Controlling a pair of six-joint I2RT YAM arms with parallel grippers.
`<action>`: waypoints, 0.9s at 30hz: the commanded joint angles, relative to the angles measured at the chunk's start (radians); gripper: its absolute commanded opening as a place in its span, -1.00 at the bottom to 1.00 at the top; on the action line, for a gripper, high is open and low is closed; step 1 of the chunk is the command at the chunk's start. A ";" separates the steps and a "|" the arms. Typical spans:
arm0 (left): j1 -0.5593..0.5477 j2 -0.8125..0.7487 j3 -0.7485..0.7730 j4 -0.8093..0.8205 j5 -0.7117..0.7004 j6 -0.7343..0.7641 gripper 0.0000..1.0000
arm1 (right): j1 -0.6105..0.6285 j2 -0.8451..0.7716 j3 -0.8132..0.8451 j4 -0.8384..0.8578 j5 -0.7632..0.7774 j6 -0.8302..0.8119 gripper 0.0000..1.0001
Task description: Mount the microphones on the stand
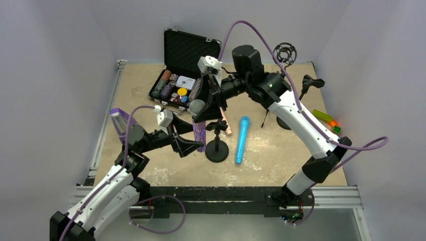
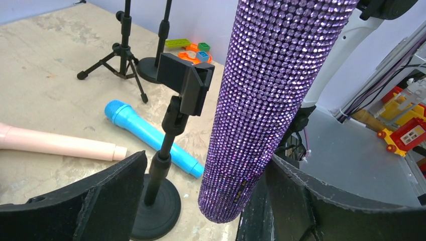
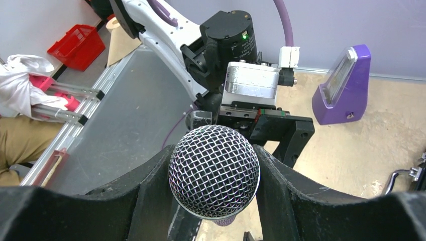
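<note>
While upright, purple microphone [image 3: 213, 173] in right hand [image 3: 215, 156].

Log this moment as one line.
right gripper: holds purple mic by head | left gripper: open around its body | stand clip: empty | pink mic, blue mic: on table

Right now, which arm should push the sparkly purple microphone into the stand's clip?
Left. The right gripper grips the purple microphone by its mesh head, beside the empty clip on the stand; the left gripper is open to take the microphone.
</note>
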 commanded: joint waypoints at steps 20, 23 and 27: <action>-0.052 0.175 -0.065 0.600 0.053 -0.162 0.80 | -0.004 -0.035 -0.006 0.099 -0.067 0.084 -0.31; -0.052 0.200 -0.045 0.602 0.084 -0.181 0.61 | -0.011 -0.038 -0.011 0.109 -0.067 0.089 -0.31; -0.054 0.230 -0.041 0.635 0.117 -0.219 0.29 | -0.024 -0.040 -0.021 0.116 -0.067 0.092 -0.31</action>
